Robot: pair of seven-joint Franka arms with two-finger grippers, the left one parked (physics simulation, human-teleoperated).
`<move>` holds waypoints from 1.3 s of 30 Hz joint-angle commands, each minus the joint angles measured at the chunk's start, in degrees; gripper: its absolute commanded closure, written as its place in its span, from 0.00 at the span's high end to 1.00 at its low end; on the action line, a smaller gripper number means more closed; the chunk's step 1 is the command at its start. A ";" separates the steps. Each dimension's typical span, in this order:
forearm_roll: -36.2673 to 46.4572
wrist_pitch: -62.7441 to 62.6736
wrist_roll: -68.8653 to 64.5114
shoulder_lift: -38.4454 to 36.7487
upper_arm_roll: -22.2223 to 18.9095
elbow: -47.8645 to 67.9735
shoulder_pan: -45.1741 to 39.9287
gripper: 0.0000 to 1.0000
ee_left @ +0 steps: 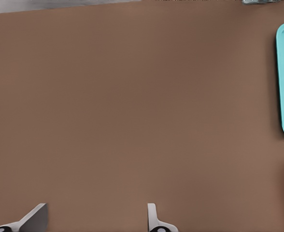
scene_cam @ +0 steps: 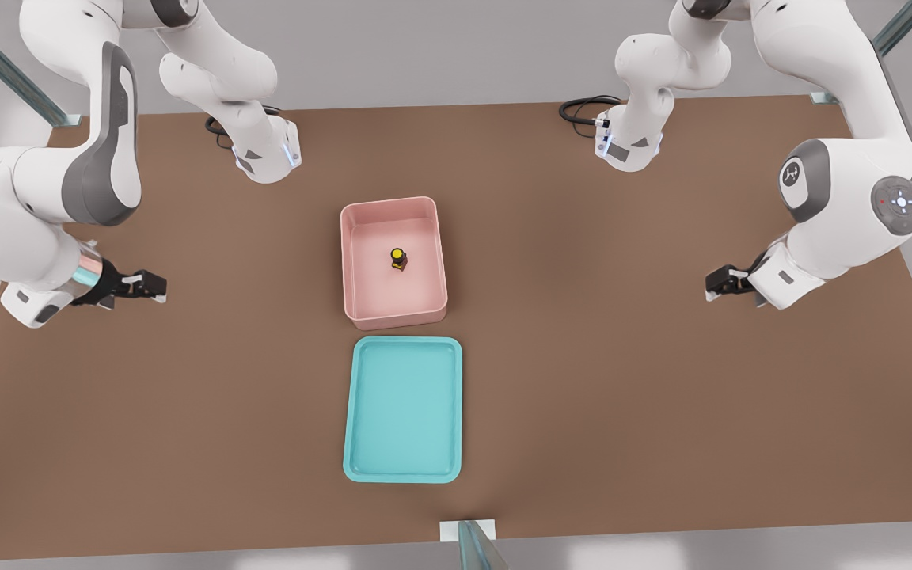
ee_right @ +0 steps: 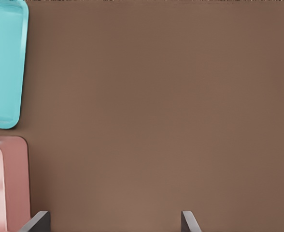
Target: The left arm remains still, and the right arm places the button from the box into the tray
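In the pale pink rectangular plastic box (scene_cam: 393, 262), the tiny yellow-capped button (scene_cam: 398, 259) stands upright; the right arm's small black gripper (scene_cam: 149, 286), fingers spread and empty, hovers well apart toward the front view's left.

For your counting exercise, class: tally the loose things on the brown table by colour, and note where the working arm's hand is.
Pink: 1, the box
Teal: 1, the tray
Yellow-capped: 1, the button, inside the box
Total: 3
The hand, fingers apart, hangs off to the front view's left, away from all three.
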 commanded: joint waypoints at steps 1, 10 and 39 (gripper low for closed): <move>0.03 1.50 -4.37 -0.06 -0.01 0.03 0.03 1.00; 1.88 5.81 37.03 2.75 0.17 0.03 26.40 1.00; 3.11 47.56 75.00 5.04 5.79 -36.62 44.33 1.00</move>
